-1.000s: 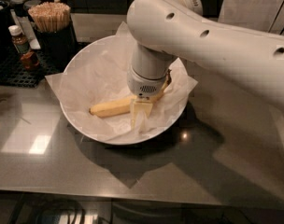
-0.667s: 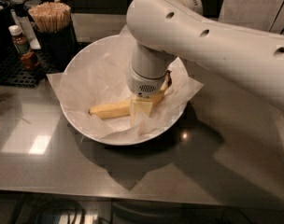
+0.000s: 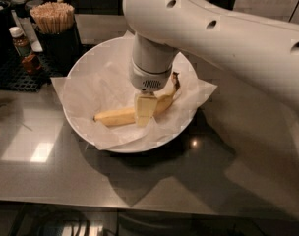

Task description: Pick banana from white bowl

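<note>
Jaws are closing on the banana (image 3: 115,117) around its middle. The gripper (image 3: 145,108) reaches straight down into the white bowl (image 3: 130,149), where the banana lies across the paper, stem pointing far right.

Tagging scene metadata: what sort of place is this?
Probably a café or office kitchenette counter: a dark glossy countertop, a cup of wooden stir sticks and a small sauce bottle beside it. The gripper sits low in the white bowl, over the banana's middle.
</note>
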Robot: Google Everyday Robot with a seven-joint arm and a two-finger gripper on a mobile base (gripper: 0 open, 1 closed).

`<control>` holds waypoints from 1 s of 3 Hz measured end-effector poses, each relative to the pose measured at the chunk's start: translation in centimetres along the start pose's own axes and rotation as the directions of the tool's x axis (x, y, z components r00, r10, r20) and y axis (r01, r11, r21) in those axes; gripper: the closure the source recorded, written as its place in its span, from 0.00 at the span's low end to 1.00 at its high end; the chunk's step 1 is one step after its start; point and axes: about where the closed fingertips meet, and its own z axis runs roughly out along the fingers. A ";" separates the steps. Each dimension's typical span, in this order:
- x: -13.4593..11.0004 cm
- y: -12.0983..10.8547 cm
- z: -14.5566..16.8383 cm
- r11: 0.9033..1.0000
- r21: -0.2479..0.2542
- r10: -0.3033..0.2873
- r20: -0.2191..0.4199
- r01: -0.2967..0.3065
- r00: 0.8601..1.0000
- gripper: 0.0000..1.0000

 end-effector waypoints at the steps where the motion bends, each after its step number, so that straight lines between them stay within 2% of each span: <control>1: -0.3 -1.0 -1.5 0.999 0.041 -0.006 -0.027 0.007 1.000 0.19; 2: -0.3 -1.0 -1.5 0.999 0.042 -0.006 -0.028 0.008 1.000 0.37; 3: -0.3 -1.0 -1.5 0.999 0.042 -0.006 -0.028 0.008 1.000 0.61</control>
